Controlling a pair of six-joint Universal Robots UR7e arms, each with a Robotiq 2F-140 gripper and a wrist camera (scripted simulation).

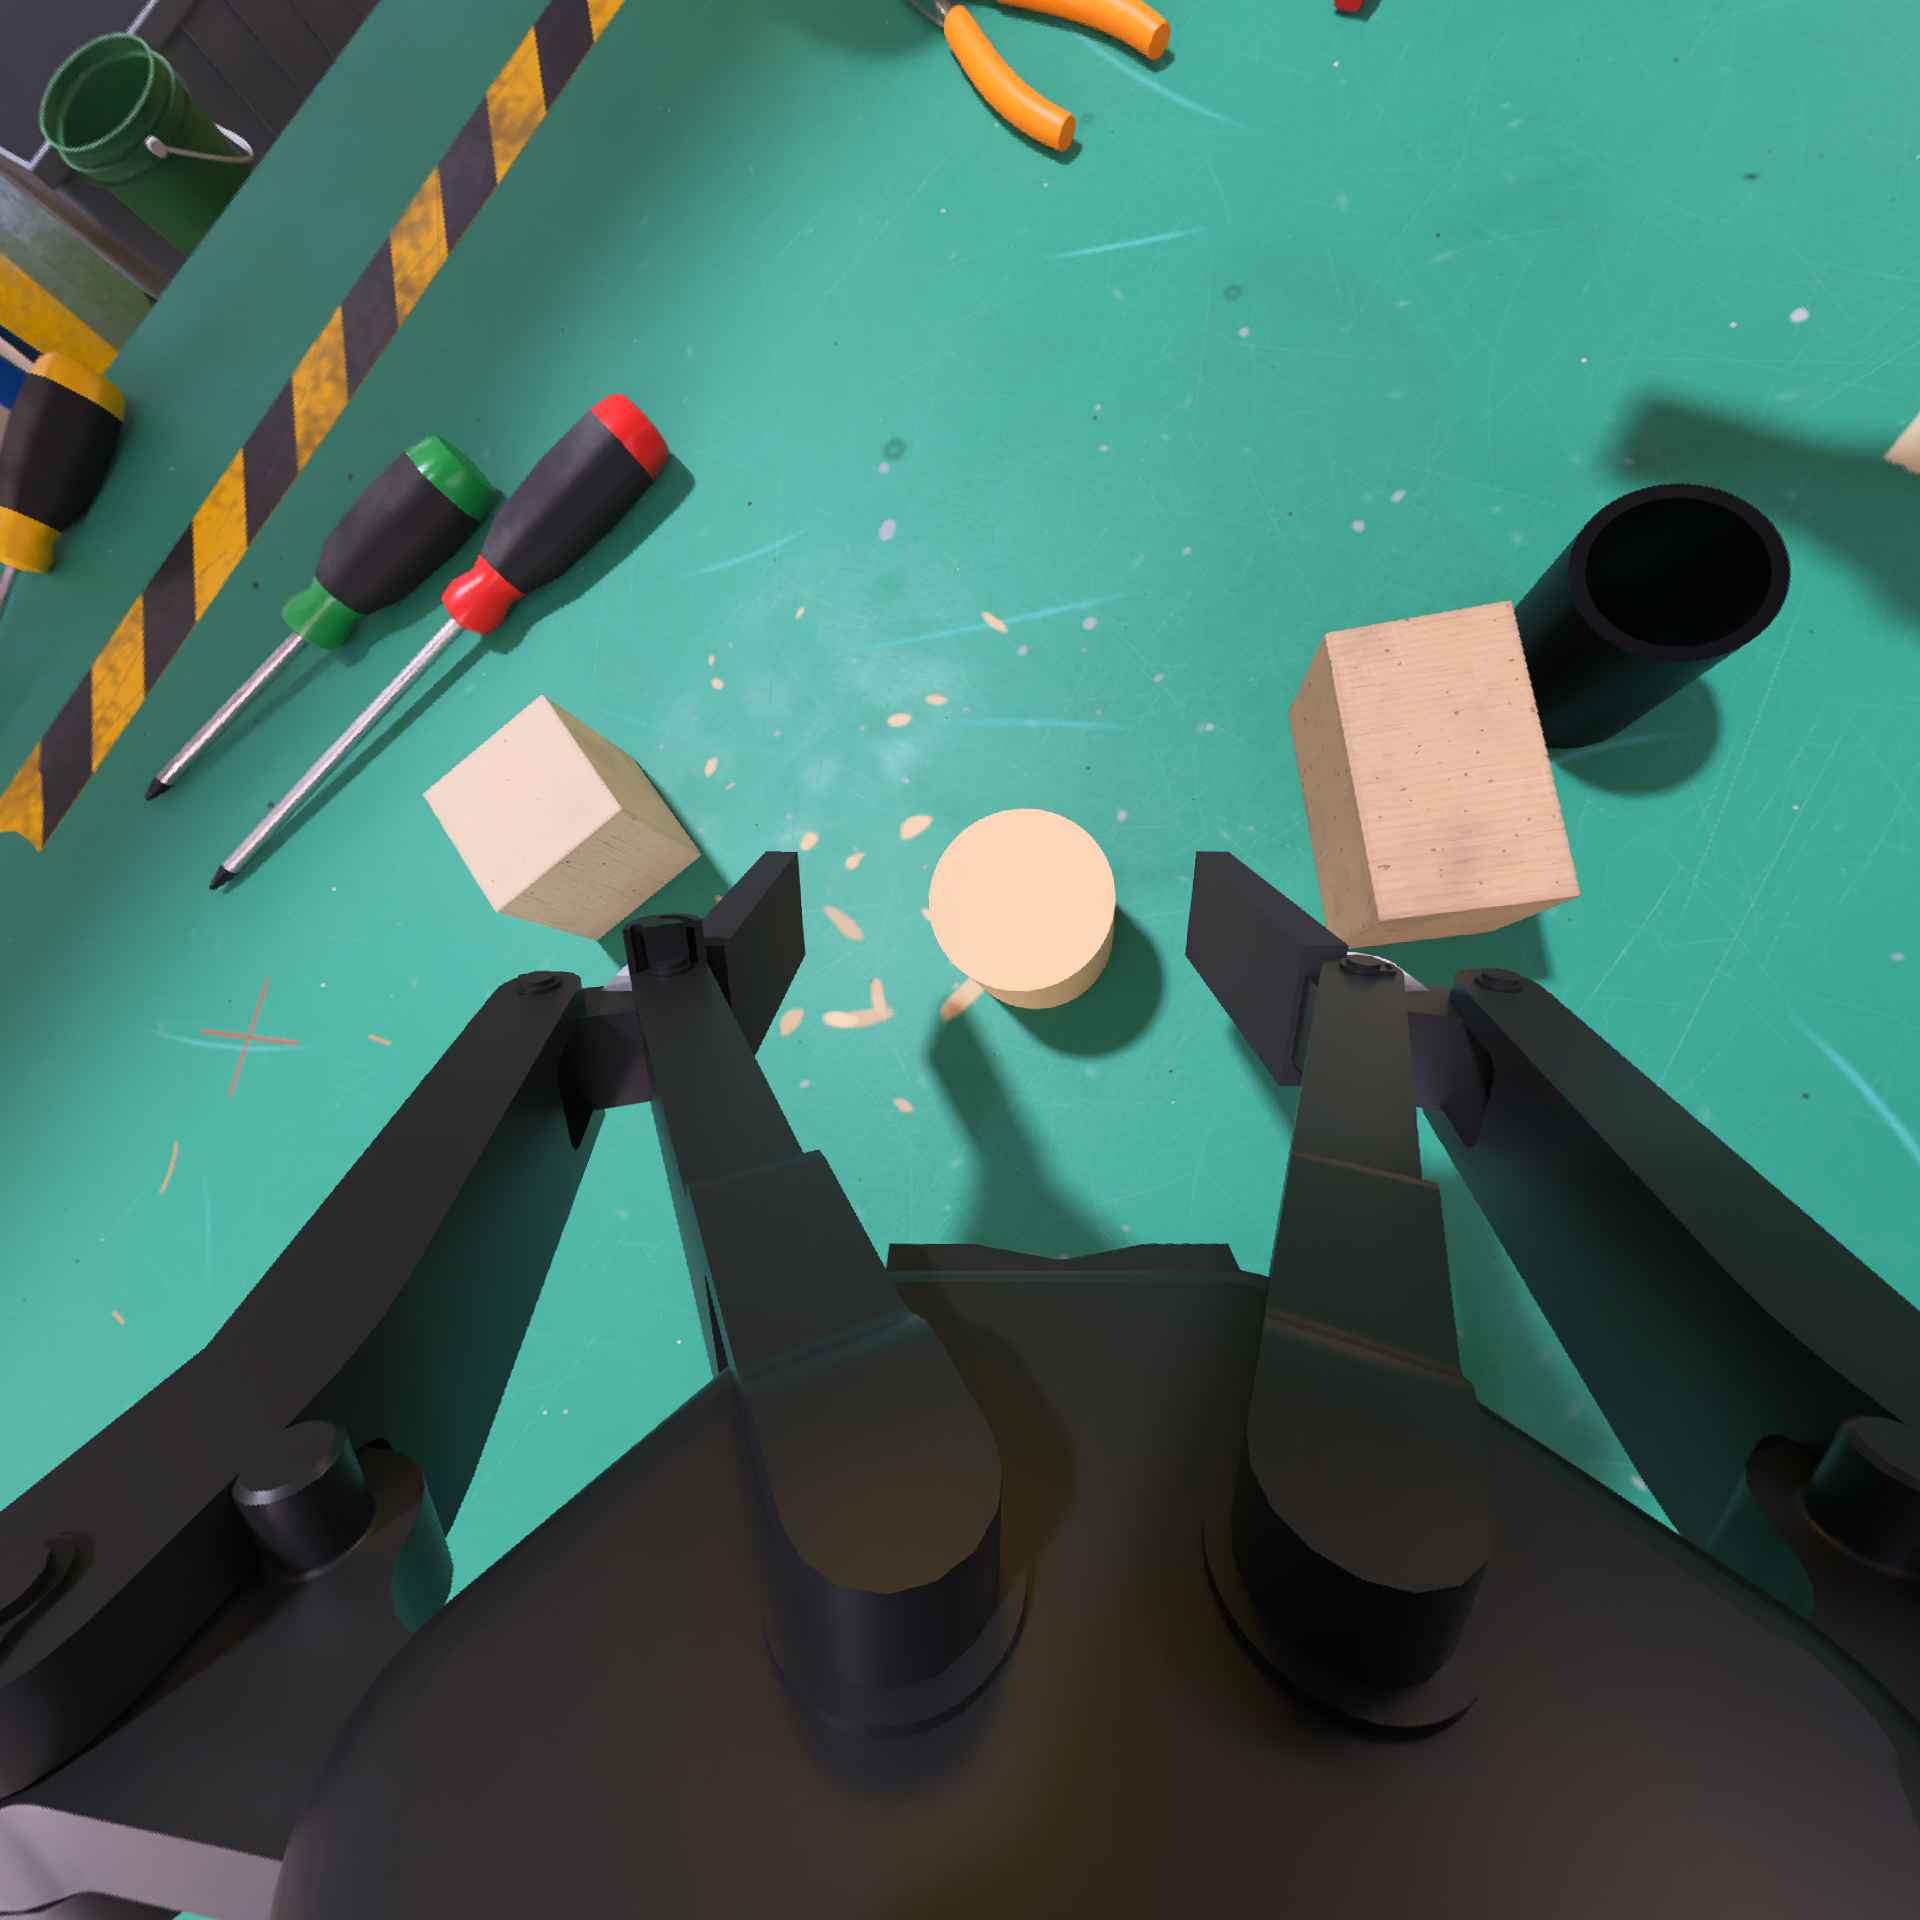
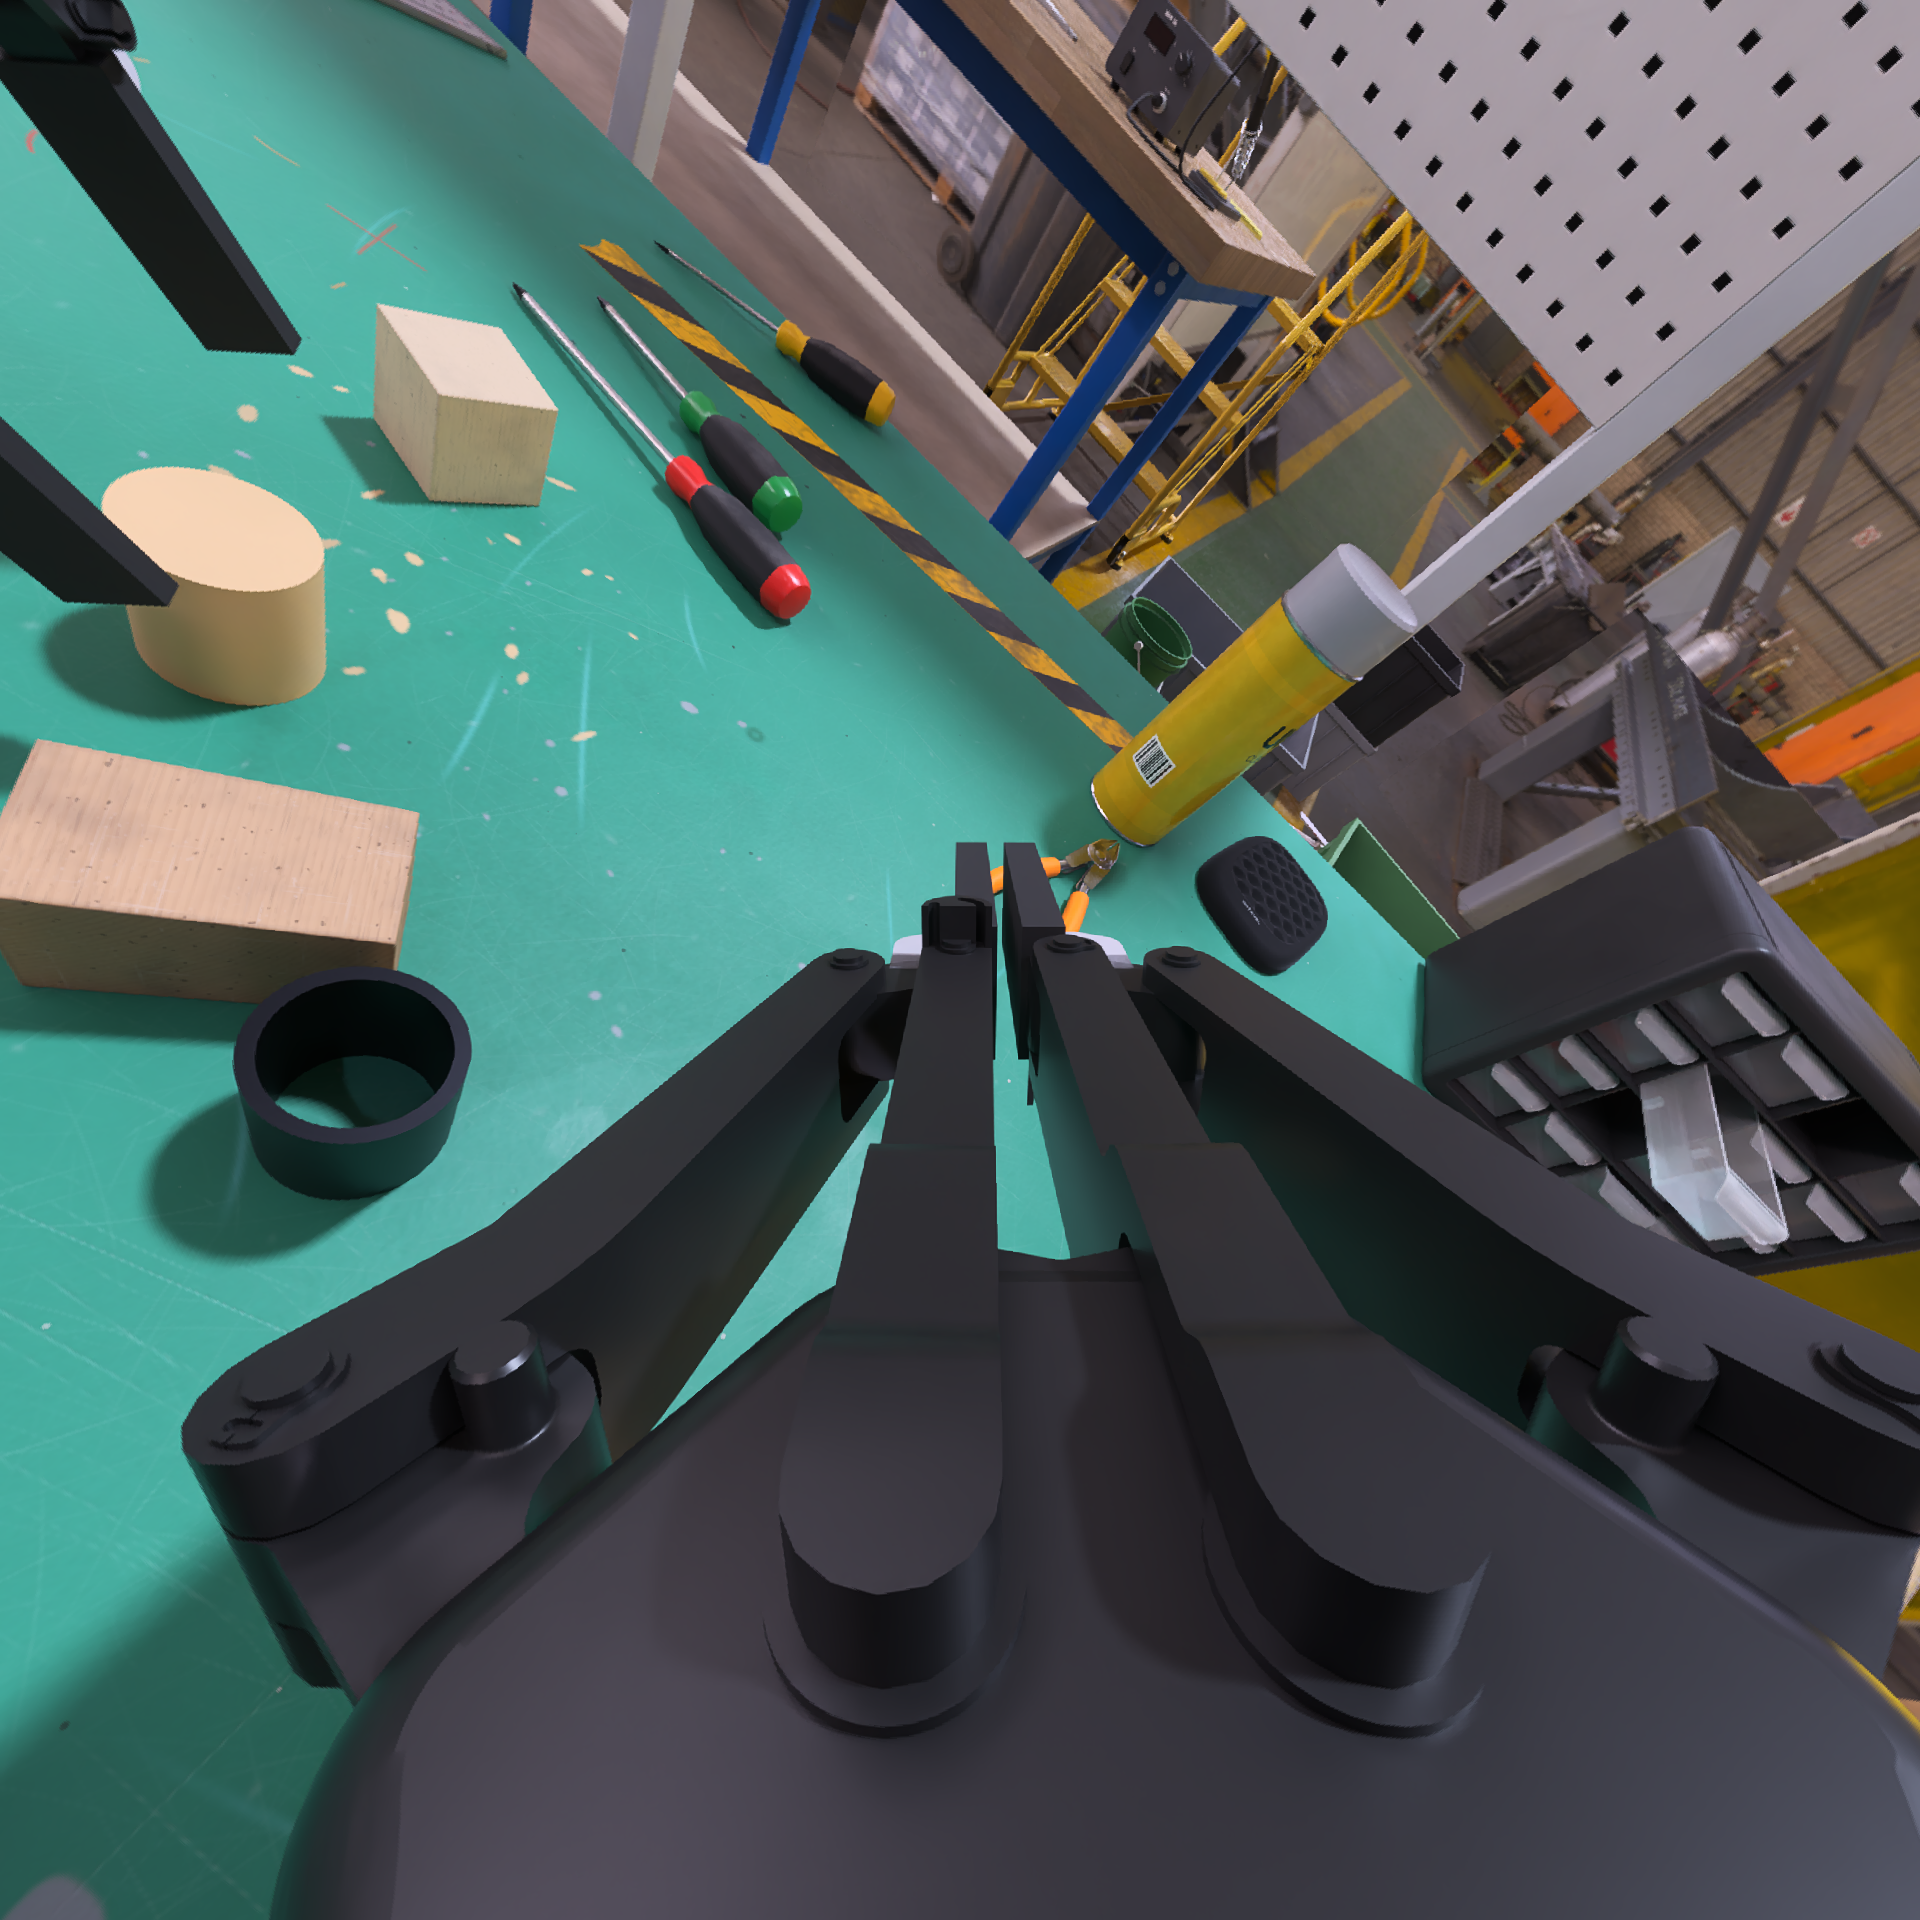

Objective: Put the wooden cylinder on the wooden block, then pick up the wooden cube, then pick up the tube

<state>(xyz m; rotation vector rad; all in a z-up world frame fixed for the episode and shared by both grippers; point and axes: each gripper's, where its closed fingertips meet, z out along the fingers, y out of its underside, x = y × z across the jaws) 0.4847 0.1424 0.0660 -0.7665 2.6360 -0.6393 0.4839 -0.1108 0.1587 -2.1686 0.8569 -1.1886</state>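
Hanging wide open over the wooden cylinder (image 1: 1021,902), the left end effector (image 1: 995,914) grips nothing. The cylinder stands on the green tabletop (image 1: 1039,416), between the wooden cube (image 1: 551,821) and wooden block (image 1: 1434,769), with the black tube (image 1: 1662,603) behind. Every step is left; the right end effector (image 2: 1000,883) is clenched and empty.

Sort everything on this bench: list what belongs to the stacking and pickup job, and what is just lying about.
Job things: wooden cylinder, wooden block, wooden cube, tube, open left gripper above the cylinder.

Lying about: three screwdrivers, orange pliers, yellow spray can, green bucket, drawer organiser.
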